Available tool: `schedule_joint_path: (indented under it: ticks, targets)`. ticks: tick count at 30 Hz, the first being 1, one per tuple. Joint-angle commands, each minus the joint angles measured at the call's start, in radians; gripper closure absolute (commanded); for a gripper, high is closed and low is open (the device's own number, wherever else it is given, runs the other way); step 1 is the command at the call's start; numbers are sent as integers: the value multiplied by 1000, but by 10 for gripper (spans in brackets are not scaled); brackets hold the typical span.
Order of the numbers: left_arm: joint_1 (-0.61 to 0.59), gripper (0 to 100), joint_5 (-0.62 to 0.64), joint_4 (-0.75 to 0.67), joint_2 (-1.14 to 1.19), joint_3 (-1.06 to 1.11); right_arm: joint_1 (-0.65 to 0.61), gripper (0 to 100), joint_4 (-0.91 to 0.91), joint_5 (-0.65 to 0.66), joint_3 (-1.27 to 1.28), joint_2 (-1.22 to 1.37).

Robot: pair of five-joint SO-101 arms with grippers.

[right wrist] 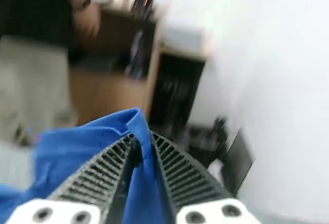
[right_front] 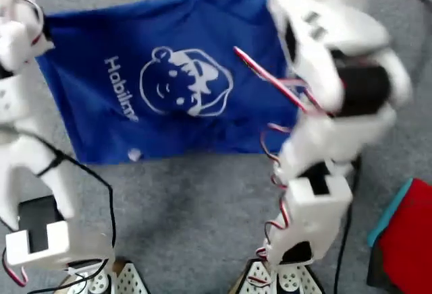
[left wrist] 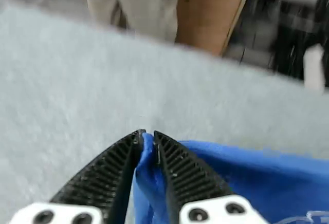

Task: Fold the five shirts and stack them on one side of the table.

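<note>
A blue shirt (right_front: 182,85) printed with white lettering and a white cartoon face spreads over the grey table (right_front: 202,220), from ten o'clock to one o'clock in the high view. The left gripper (left wrist: 147,133) is pinched tight on one blue edge, and the right gripper (right wrist: 143,137) is clamped on another fold. A red cloth (right_front: 408,240) lies at four o'clock.

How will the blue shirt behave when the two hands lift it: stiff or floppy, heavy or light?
Probably floppy: the blue shirt folds into a thin pinch in the left hand and the right hand. Likely light, since two small pinches hold it spread. Its middle may sag between them.
</note>
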Motion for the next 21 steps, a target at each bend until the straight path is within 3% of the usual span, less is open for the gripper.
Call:
schedule_joint_path:
  ticks: [1,9,21]
  targets:
    - [9,981,3,110,-47,-276,54,995,-2,-8,-28,-133]
    - [-2,982,0,264,-114,-588,79,995,3,0,-28,-295]
    - [0,982,0,264,-371,-381,79,995,-2,2,-25,-489]
